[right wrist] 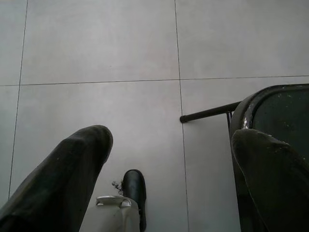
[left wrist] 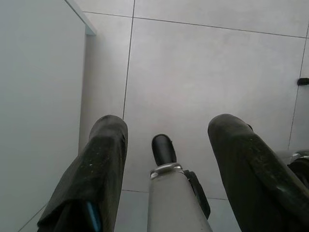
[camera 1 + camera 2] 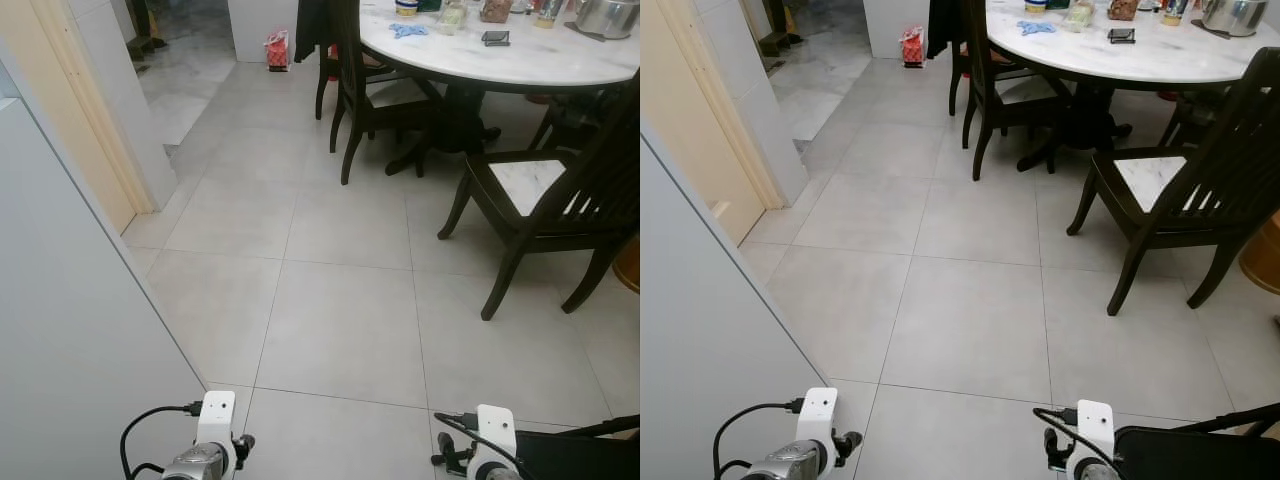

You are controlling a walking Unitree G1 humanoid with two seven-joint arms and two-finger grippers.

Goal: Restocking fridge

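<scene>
Grey tiled floor (image 3: 970,300), round marble table (image 3: 1160,55) with dark wooden chairs (image 3: 1180,205), white panel (image 3: 700,340) at left.

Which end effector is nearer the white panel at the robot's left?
Left. The left end effector hangs open right beside the white panel, over the floor tiles. The right end effector, also open, hangs farther off, next to a black stool.
</scene>
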